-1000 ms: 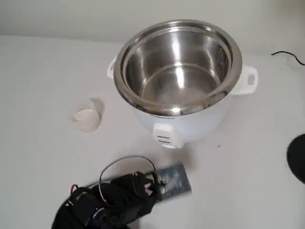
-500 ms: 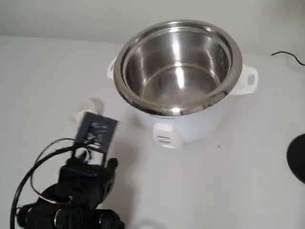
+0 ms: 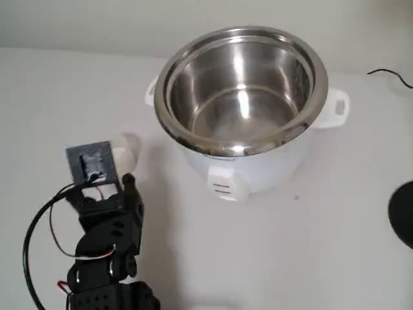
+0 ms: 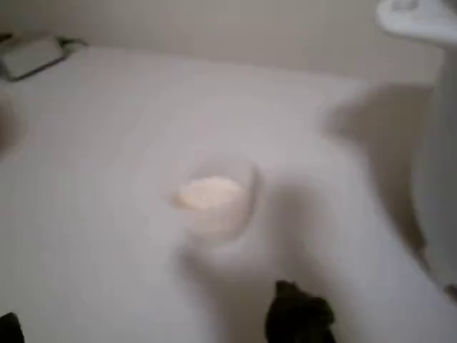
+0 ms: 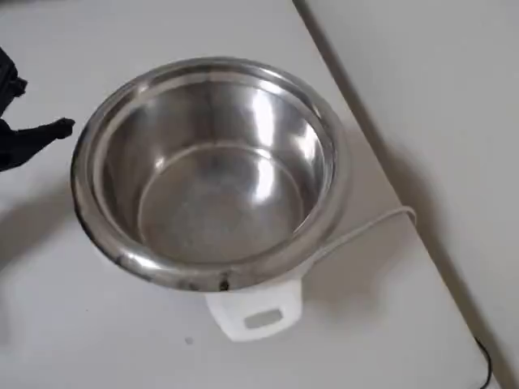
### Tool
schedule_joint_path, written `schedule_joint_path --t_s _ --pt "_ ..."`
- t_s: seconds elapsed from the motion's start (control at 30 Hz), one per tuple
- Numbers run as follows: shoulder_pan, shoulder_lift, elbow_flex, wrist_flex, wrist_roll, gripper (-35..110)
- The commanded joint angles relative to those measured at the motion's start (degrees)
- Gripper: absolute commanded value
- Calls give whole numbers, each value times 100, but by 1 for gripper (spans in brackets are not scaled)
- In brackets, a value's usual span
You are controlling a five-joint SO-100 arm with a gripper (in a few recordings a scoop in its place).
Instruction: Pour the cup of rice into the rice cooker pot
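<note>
Hand (image 3: 103, 169) is parked wide open just short of the cup (image 4: 214, 200), rice (image 4: 209, 193) inside, probably lined up for a side grab, while the empty rice cooker pot (image 3: 242, 87) is seen waiting to the right on the table (image 3: 335, 226).

Open white table (image 3: 58, 97) is lying around the small translucent plastic cup (image 4: 214, 196); the large white cooker with its shiny steel pot (image 3: 242, 97) is blocking its right side in the fixed view.

Shiny steel rice cooker pot (image 3: 240, 90), translucent plastic cup (image 4: 214, 196), matt table (image 3: 335, 245)
</note>
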Motion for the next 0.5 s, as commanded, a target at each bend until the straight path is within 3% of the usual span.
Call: schedule_joint_path --t_s 0.0,0.1,0.33,0.47 --pt "-62 -492 18 -650 53 47" --pt "185 -1828 18 -2048 44 52" --pt "510 -6372 -229 -6741 9 51" --pt "545 -7866 -439 -7954 18 47"
